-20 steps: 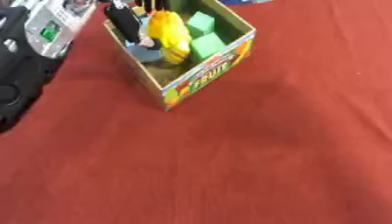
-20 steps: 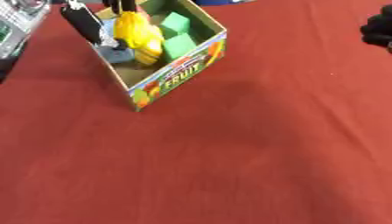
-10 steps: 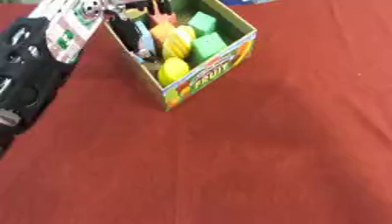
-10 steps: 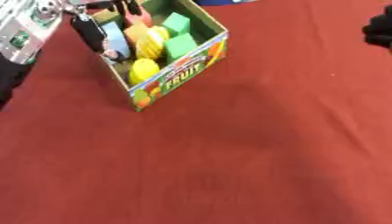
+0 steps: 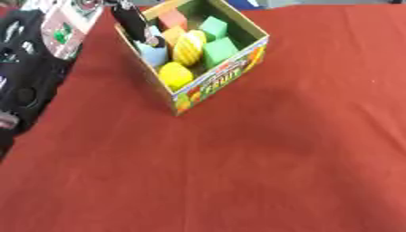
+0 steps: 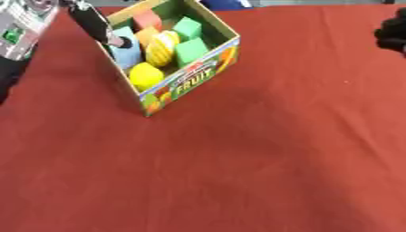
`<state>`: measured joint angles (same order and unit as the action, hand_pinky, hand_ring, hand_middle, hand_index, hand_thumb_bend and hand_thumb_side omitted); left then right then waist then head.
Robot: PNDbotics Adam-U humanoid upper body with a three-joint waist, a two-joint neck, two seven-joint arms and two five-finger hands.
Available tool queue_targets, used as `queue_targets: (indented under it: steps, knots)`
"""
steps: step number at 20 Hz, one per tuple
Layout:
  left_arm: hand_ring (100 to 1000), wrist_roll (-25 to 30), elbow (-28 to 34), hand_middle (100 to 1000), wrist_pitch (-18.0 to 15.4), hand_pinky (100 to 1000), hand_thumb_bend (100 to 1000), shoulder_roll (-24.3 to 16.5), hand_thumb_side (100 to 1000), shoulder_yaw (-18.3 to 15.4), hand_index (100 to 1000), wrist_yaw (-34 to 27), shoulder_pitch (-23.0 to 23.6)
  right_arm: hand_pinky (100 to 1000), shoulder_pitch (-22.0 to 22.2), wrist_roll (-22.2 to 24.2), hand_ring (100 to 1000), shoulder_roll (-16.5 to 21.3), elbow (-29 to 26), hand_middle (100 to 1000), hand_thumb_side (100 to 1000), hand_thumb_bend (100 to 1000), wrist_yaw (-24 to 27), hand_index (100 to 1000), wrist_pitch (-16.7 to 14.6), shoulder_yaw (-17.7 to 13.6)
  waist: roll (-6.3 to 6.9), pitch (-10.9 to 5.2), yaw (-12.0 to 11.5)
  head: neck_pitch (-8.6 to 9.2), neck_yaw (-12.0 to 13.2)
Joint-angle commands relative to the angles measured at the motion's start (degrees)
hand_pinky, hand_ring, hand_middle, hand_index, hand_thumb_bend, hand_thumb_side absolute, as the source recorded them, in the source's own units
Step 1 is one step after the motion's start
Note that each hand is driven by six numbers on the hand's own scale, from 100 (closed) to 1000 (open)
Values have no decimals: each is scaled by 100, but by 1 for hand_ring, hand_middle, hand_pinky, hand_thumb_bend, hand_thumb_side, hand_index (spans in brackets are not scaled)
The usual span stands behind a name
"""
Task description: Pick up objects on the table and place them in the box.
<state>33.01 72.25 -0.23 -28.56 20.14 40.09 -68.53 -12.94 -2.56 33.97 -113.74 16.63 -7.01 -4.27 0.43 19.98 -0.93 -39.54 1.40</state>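
— The red surface [image 5: 262, 172] looks bare now. Anything left out there?

— Nothing I can spot. It's all in the box [image 5: 226, 77], up at the far left: green blocks [image 5: 220, 48], a striped yellow piece [image 5: 189, 47], and a yellow lump [image 5: 175, 74] lying low in the near corner. A second ago that yellow was still up over the box.

— So it was just dropped in?

— I'd say so. The left hand [image 5: 131, 18] is at the box's left side, fingers fairly straight, pinching nothing. The right hand [image 6: 393, 32] shows at the right edge; its fingers I can't tell.

— Then the job looks about finished.
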Motion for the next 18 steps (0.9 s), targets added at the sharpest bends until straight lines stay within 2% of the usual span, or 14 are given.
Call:
queue_targets:
  steps: [1, 4, 6, 7, 9, 13, 16, 18]
  knots:
    - [703, -58, 787, 678, 233, 768, 455, -412, 100, -121, 779, -325, 37, 797, 7, -22, 754, 116, -85, 687, 582, 100, 10, 773, -7, -82, -20, -185, -35, -64, -58]
    - [677, -316, 1968, 658, 552, 759, 339, -855, 100, -333, 773, -807, 484, 798, 20, -35, 754, 145, -85, 687, 578, 100, -6, 773, -22, -92, -21, -209, -94, -115, -136]
    - [671, -805, 2898, 656, 865, 761, 254, -1173, 100, -681, 783, -1156, 963, 798, 12, -54, 755, 166, -85, 687, 574, 100, -36, 774, -39, -106, -31, -214, -135, -151, -219]
    - [673, -1157, 3326, 661, 1051, 765, 179, -1307, 100, -888, 792, -1330, 1242, 798, -4, -72, 755, 176, -85, 687, 572, 100, -59, 774, -54, -116, -38, -214, -157, -159, -262]
    - [672, -2024, 3982, 660, 1398, 768, 100, -1529, 246, -1273, 804, -1727, 1851, 799, -55, -116, 756, 198, -85, 688, 568, 100, -99, 774, -92, -124, -56, -213, -193, -168, -330]
    - [668, -3734, 4219, 653, 1390, 771, 100, -1639, 479, -1821, 817, -2606, 2943, 801, -185, -222, 759, 249, -85, 692, 558, 100, -183, 777, -182, -129, -114, -202, -260, -169, -392]
    - [663, -4690, 4232, 647, 1078, 771, 100, -1524, 508, -2140, 818, -3195, 3610, 801, -244, -303, 760, 262, -85, 694, 555, 100, -256, 778, -243, -129, -157, -194, -288, -151, -419]
    - [663, -4929, 4233, 647, 975, 771, 100, -1523, 508, -2174, 818, -3365, 3735, 801, -253, -328, 760, 263, -85, 694, 555, 100, -283, 778, -254, -119, -162, -193, -288, -149, -419]
